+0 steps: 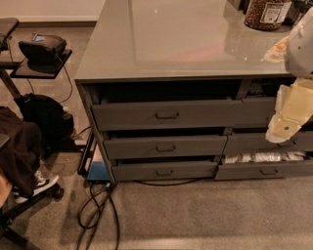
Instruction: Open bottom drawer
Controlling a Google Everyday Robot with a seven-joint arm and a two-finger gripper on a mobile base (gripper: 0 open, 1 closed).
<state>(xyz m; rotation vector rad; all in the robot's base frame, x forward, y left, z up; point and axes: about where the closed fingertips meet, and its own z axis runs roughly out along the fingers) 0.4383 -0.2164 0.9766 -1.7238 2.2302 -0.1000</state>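
Note:
The bottom drawer (190, 171) is the lowest and smallest grey front of the left stack under the counter, with a small loop handle (164, 172). It stands slightly out from the frame, and its inside is hidden. Two taller grey fronts (195, 115) sit above it. To its right, a like drawer (293, 169) shows white packets. My cream-coloured arm comes in at the right edge, and its gripper (280, 133) hangs in front of the right stack, well to the right of and above the bottom drawer's handle.
The grey counter top (171, 44) carries a jar (266, 12) at the back right. Black cables (98, 207) and a blue object (98, 171) lie on the floor by the left corner. A black bag (44, 117), a side stand with a device (41, 49) and a shoe (41, 183) are at the left.

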